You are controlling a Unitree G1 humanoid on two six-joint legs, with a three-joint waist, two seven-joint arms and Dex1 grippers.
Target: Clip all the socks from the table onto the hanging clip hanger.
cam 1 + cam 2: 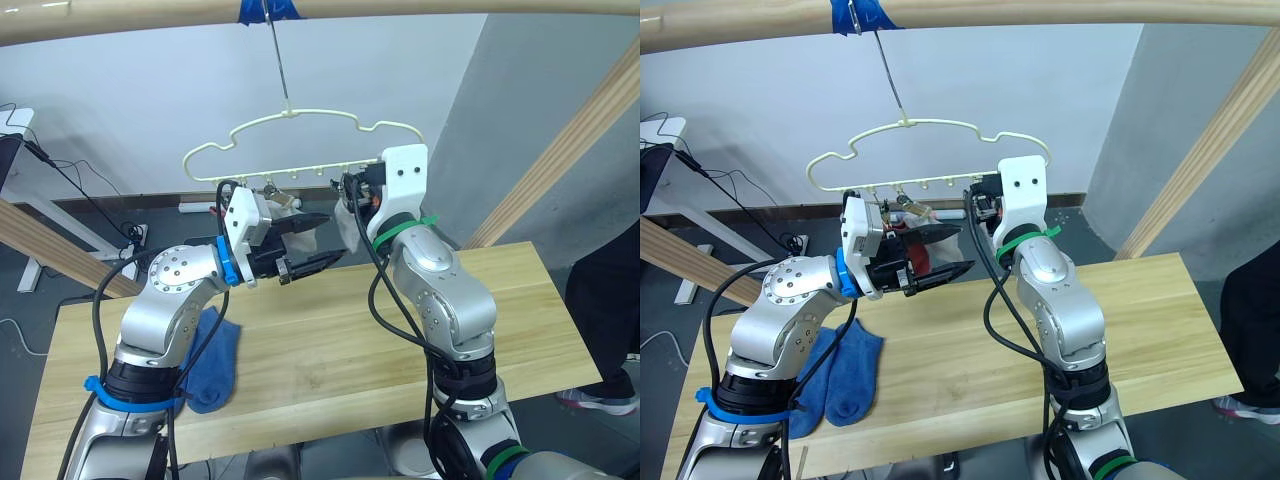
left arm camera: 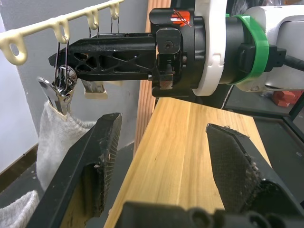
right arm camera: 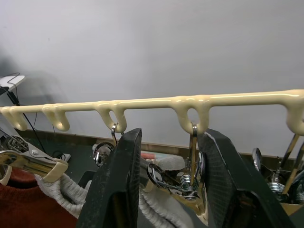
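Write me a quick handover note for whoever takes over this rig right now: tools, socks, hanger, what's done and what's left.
Left tool: open, empty, raised beside the hanger.
Right tool: open, straddling a metal clip under the pale-gold wire clip hanger, which hangs from the wooden pole.
Done: light grey knit sock clipped; a rust red sock also hangs there.
Left: two blue ankle socks lie on the light wood table by the left arm. Other socks cannot be counted.
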